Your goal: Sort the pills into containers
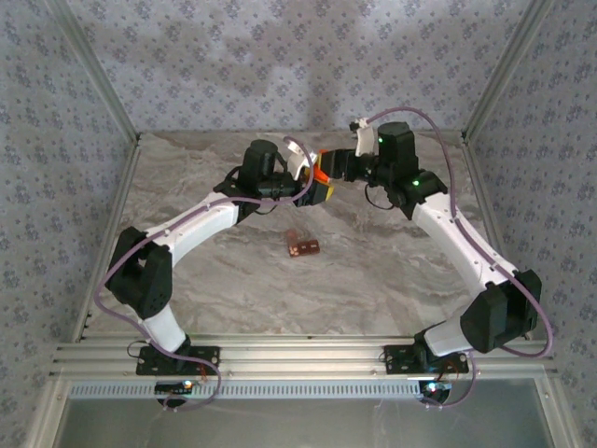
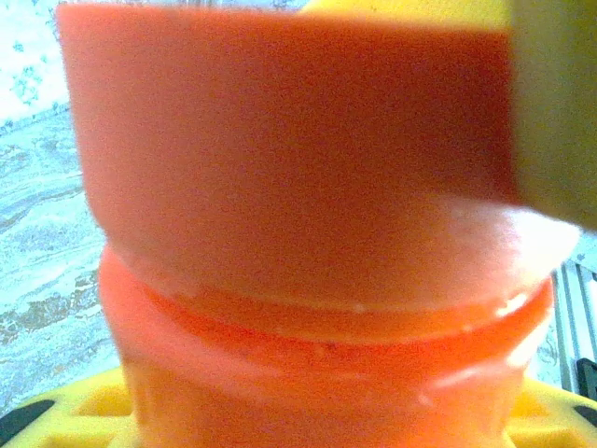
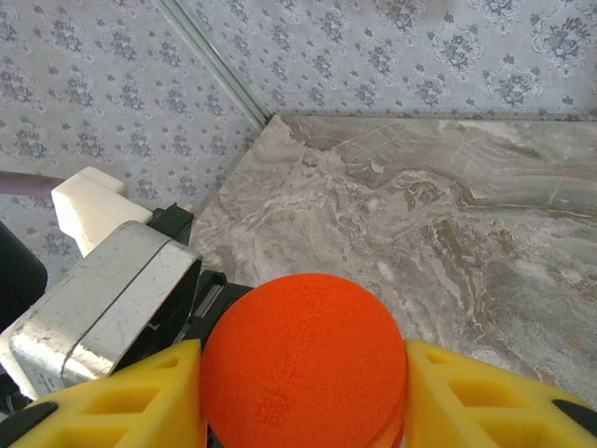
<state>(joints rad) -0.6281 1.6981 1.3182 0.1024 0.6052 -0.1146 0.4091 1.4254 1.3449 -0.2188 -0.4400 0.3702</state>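
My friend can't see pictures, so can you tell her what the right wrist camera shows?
A round orange cap sits snug between the right gripper's two yellow fingers, seen from above. Beyond it lies a grey marble table with flowery wallpaper walls, and a grey and white part of the other arm shows at left.

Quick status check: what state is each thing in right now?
orange bottle: lifted off the table, gripped by left tool.
cap: on the bottle, clamped in right tool.
container strip: flat on table, untouched; cell lids too small to tell.
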